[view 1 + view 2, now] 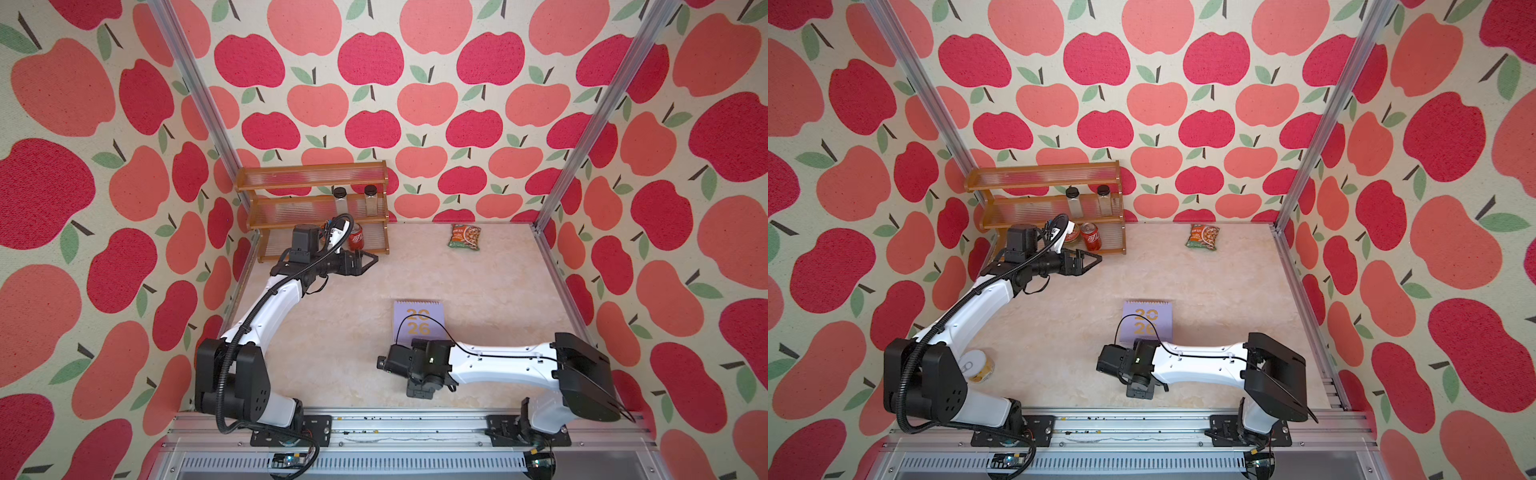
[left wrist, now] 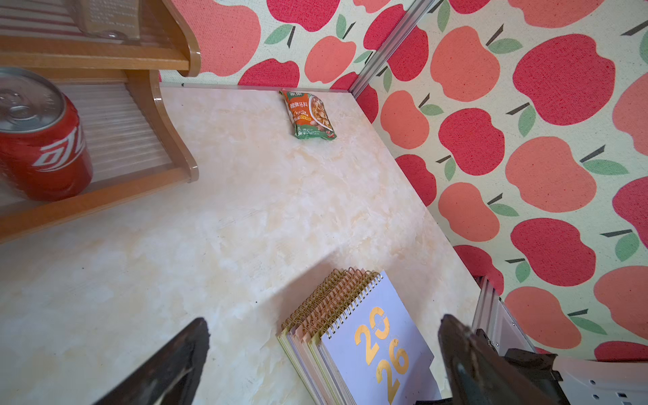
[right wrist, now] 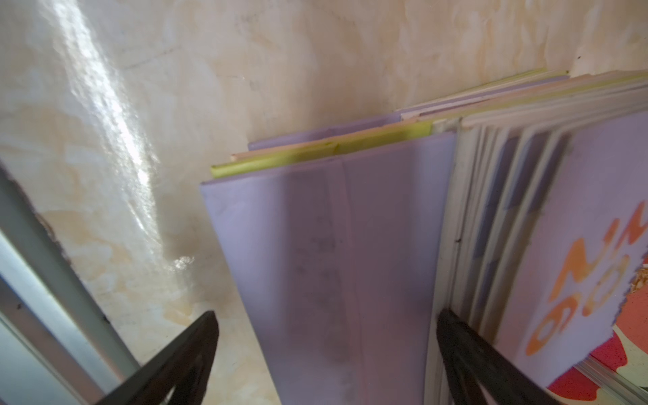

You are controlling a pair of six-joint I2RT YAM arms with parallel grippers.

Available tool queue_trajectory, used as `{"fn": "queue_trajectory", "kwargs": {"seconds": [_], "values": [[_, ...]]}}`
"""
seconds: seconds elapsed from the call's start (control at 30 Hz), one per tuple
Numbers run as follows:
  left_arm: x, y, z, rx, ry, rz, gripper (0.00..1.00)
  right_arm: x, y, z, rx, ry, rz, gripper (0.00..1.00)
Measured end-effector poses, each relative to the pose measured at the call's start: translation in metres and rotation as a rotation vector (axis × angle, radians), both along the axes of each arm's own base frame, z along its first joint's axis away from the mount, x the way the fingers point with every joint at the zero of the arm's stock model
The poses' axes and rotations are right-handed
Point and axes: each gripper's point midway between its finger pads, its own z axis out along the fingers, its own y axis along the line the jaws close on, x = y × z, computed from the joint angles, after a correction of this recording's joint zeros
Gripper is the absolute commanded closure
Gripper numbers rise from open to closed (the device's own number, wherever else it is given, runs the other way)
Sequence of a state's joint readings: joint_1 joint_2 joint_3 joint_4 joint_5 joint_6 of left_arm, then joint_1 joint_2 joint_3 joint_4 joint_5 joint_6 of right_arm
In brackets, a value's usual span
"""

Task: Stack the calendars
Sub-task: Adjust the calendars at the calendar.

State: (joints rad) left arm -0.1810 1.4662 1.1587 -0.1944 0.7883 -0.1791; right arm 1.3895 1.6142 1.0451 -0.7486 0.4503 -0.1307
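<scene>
The flat spiral-bound calendars [image 1: 418, 322] lie in one pile on the pale marble-patterned table [image 1: 332, 332], just below the middle of both top views. A lilac cover with gold "2026" numerals is uppermost, and the left wrist view shows yellow-green and peach-pink edges beneath it. The right claw [image 1: 380, 362] sits at the pile's lower edge, jaws spread wide. In its wrist view the lilac cover lies between the fingers, seemingly ungripped, though blur hides any contact. The left claw [image 1: 374, 259], upper left of centre beside the brown wooden shelf rack [image 1: 311, 185] and red drink can [image 1: 356, 242], is fully parted and empty. A green snack packet [image 1: 464, 237] lies upper right.
</scene>
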Motion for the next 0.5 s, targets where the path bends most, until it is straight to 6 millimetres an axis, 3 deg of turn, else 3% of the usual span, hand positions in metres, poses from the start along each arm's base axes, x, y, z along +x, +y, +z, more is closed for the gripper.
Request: {"fn": "queue_trajectory", "kwargs": {"seconds": [0.37,0.5], "values": [[0.000,0.000,0.000,0.007,-0.010,-0.005,0.01,0.002,0.000,0.001,0.000,-0.010,-0.001,0.01],[0.002,0.003,0.000,0.009,-0.012,0.004,0.00,-0.003,0.005,0.027,0.110,0.024,0.002,0.01]]}}
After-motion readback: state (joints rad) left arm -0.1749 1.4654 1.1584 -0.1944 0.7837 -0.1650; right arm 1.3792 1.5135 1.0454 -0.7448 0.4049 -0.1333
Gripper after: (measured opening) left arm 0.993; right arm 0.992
